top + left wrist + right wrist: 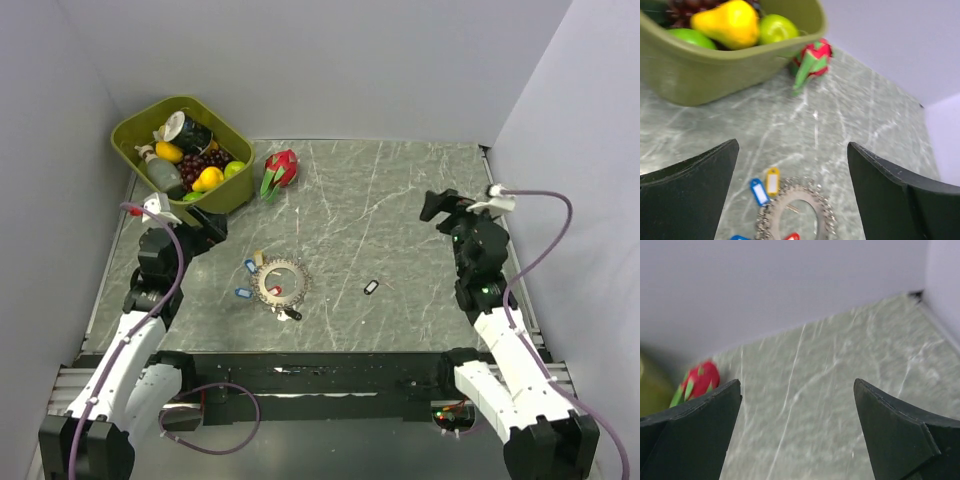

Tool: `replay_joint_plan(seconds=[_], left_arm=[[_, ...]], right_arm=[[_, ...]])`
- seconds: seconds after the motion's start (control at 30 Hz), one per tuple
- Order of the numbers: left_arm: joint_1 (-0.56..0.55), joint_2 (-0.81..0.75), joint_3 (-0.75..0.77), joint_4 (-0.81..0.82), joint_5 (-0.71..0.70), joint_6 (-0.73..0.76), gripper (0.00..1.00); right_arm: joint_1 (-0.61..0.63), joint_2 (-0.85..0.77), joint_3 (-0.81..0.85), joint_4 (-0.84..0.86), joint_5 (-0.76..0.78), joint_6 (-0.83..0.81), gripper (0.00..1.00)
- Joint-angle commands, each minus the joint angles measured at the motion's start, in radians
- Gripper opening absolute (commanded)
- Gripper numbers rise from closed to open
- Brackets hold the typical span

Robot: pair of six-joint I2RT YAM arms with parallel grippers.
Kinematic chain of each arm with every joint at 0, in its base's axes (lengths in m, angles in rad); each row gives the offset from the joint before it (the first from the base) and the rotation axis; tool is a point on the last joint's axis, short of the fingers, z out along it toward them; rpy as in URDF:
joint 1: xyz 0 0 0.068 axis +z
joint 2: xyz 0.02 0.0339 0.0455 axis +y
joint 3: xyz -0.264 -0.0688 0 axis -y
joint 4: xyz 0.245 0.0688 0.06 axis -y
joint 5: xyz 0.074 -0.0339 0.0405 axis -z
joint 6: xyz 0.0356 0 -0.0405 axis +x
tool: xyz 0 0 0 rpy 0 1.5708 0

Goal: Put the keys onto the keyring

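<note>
The keyring [281,283] lies flat on the marble table, left of centre, a toothed metal ring. Keys with blue [242,293], cream [258,257], red [275,291] and black [293,314] tags lie at its edge. A lone black-tagged key [371,287] lies apart to the right. My left gripper [205,224] hovers open up and left of the ring. Its wrist view shows the keyring [797,194], a blue tag [759,191] and a yellow tag [772,181] between and below the open fingers of the left gripper [792,145]. My right gripper [440,205] hangs open at the right, over bare table [796,382].
An olive bin [225,195] of fruit and bottles stands at the back left, close to the left gripper; its wall [715,75] fills the upper left of the left wrist view. A red dragon fruit [281,168] lies beside the bin. White walls enclose the table.
</note>
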Motion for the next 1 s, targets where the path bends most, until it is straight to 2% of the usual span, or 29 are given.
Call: replay_joint_plan(seconds=[0.0, 0.13, 0.17, 0.3, 0.43, 0.53, 0.67, 0.73, 0.97], left_arm=[[0.001, 0.019, 0.087, -0.011, 0.161, -0.013, 0.96], [-0.017, 0.093, 0.122, -0.045, 0.267, 0.009, 0.96], [-0.031, 0.129, 0.128, -0.062, 0.267, 0.011, 0.96], [-0.144, 0.266, 0.212, -0.160, 0.235, 0.017, 0.96], [-0.354, 0.432, 0.297, -0.231, 0.139, 0.024, 0.98], [-0.436, 0.583, 0.360, -0.300, 0.073, 0.005, 0.94], [-0.485, 0.749, 0.395, -0.320, 0.008, -0.049, 0.89], [-0.517, 0.780, 0.401, -0.317, -0.006, -0.057, 0.90], [-0.606, 0.913, 0.443, -0.257, 0.051, -0.063, 0.88]], right_arm=[[0.043, 0.066, 0.063, -0.283, -0.180, 0.009, 1.00], [0.184, 0.130, 0.102, -0.328, -0.136, -0.014, 1.00], [0.237, 0.150, 0.114, -0.338, -0.134, -0.011, 1.00], [0.295, 0.256, 0.159, -0.398, -0.198, 0.056, 1.00], [0.302, 0.285, 0.114, -0.380, -0.241, 0.116, 1.00], [0.302, 0.279, 0.088, -0.377, -0.261, 0.150, 1.00], [0.302, 0.290, 0.103, -0.417, -0.287, 0.135, 1.00], [0.301, 0.288, 0.105, -0.424, -0.289, 0.129, 1.00], [0.298, 0.250, 0.111, -0.470, -0.251, 0.130, 1.00]])
